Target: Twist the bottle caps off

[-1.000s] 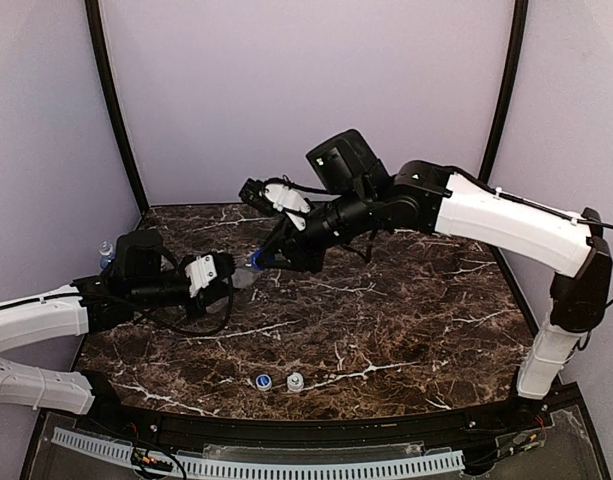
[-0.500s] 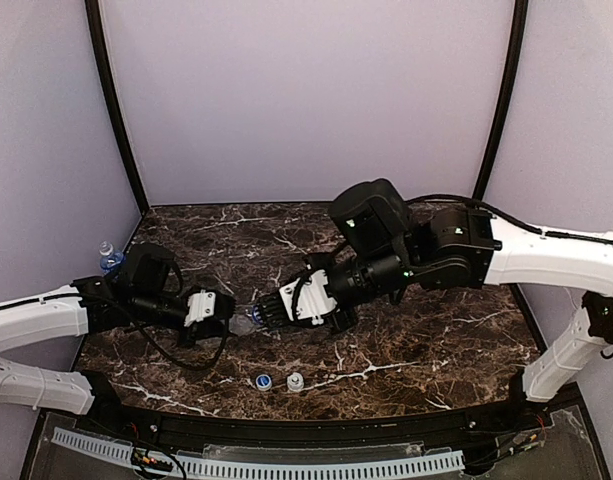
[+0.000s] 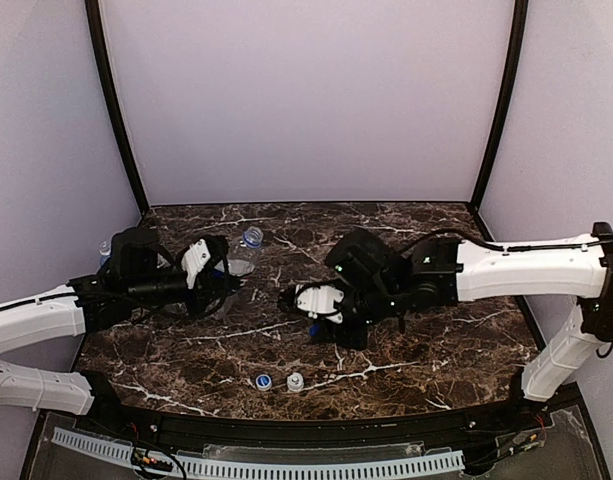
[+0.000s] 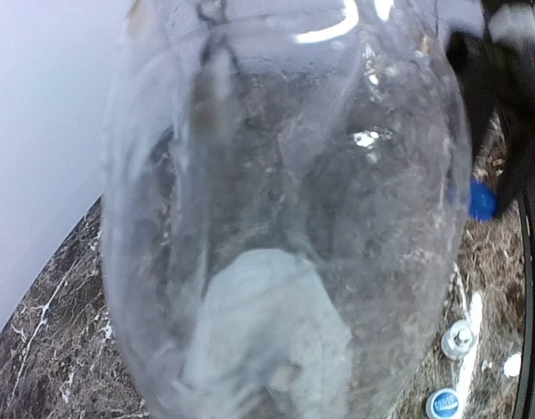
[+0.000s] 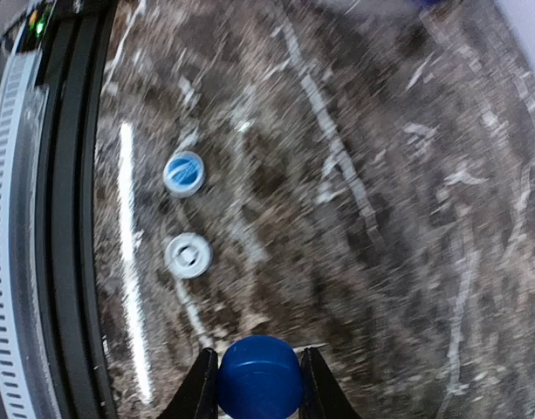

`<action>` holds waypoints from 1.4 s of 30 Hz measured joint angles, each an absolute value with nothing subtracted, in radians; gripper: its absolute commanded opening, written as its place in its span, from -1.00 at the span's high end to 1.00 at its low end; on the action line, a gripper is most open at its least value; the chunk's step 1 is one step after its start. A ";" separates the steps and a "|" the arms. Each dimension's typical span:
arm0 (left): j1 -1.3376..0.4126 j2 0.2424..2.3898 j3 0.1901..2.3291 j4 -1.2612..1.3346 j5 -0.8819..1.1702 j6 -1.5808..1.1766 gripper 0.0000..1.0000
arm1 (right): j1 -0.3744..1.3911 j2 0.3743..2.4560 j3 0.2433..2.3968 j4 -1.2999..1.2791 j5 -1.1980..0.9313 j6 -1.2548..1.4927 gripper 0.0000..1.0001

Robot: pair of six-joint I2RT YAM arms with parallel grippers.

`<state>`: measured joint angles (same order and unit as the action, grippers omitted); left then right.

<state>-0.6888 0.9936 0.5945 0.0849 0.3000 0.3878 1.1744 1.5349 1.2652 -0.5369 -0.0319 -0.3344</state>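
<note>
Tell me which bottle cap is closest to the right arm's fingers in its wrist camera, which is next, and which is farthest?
1. The plain blue cap: pinched between the right fingers, at the bottom of the view.
2. The white cap: lying up and to the left.
3. The blue cap with white top: just beyond the white one.

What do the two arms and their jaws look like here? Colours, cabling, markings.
Both the left arm and right arm have white shell links with black joints and black forearms. Each wrist carries a black camera block and a white end housing. A thin black cable runs along the right arm. The jaws are slim and dark. No markings are readable.
</note>
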 measured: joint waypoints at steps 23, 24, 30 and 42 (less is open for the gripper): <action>-0.676 0.971 0.622 0.185 0.272 0.187 0.69 | 1.291 1.890 1.218 -0.631 0.018 -0.250 0.64; -0.676 0.971 0.622 0.185 0.273 0.186 0.70 | 1.291 1.893 1.223 -0.635 0.024 -0.253 0.38; -0.670 0.966 0.622 0.185 0.277 0.181 0.69 | 1.288 1.898 1.239 -0.656 0.066 -0.261 -0.19; -0.662 0.954 0.622 0.190 0.337 0.149 0.70 | 1.206 1.711 1.312 -0.582 0.076 -0.255 -0.97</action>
<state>-0.6624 0.9539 0.6220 0.1902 0.3374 0.1493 1.2060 1.7107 1.3117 -0.5819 0.0757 -0.2550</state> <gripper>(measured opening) 0.158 0.986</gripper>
